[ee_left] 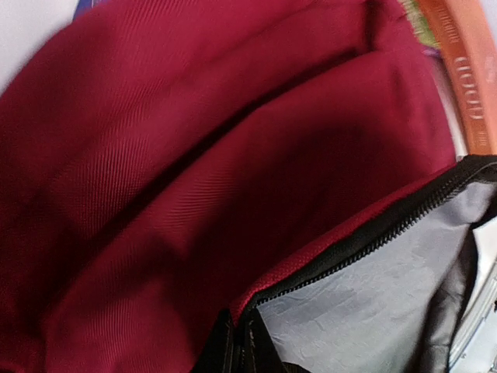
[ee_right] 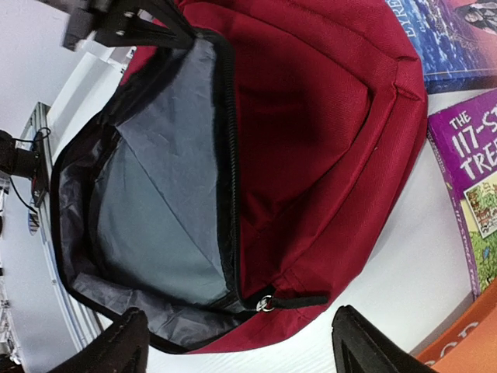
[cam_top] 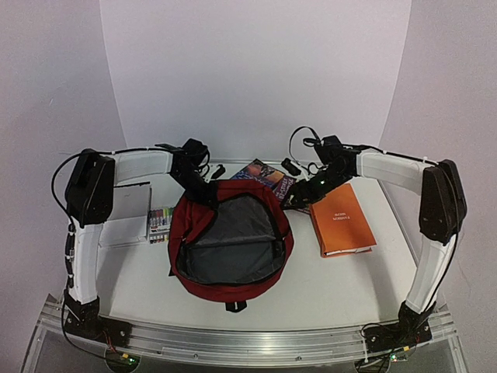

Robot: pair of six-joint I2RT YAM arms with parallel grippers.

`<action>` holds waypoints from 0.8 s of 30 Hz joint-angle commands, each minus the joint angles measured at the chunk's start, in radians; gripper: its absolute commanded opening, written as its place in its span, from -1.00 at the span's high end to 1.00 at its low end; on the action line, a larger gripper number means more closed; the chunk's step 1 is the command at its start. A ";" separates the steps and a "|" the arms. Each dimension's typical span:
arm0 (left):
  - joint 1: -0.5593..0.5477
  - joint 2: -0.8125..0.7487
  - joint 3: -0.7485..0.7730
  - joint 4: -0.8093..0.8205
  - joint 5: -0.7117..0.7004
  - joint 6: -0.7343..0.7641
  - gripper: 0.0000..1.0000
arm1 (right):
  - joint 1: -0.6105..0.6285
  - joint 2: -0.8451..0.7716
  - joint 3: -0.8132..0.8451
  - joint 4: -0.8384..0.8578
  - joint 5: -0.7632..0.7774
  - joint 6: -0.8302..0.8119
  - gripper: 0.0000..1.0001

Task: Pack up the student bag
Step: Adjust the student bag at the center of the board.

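Since your left gripper [cam_top: 206,193] pinches the rim of the student bag [cam_top: 233,241], lying mouth-open mid table [cam_top: 334,291], and your right gripper [ee_right: 237,322] hovers wide open, empty, a slipping pinch could flop that mouth shut.

Backpack [cam_top: 190,221] is matt red woven cloth with a ribbed weave. Lining [ee_right: 155,202] is thin grey fabric, crinkly with a slight sheen. Zip [ee_left: 373,237] looks like black plastic, pull ring [ee_right: 265,304] shiny metal. Orange book [cam_top: 342,217] cover's smooth.
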 commanded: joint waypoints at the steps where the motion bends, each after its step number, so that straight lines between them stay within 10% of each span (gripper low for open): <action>1: 0.011 0.055 0.077 0.022 -0.086 -0.022 0.87 | 0.034 0.015 -0.018 0.093 0.040 0.048 -0.40; 5: 0.013 0.099 0.099 0.014 -0.097 -0.029 0.81 | 0.092 0.030 -0.026 0.173 0.067 0.097 -0.24; 12: 0.012 0.053 0.132 -0.071 -0.045 -0.052 0.15 | 0.125 0.132 0.020 0.267 0.257 0.194 -0.68; 24: -0.075 -0.467 -0.412 0.052 -0.155 -0.206 -0.97 | 0.126 0.189 0.025 0.264 0.225 0.233 -0.60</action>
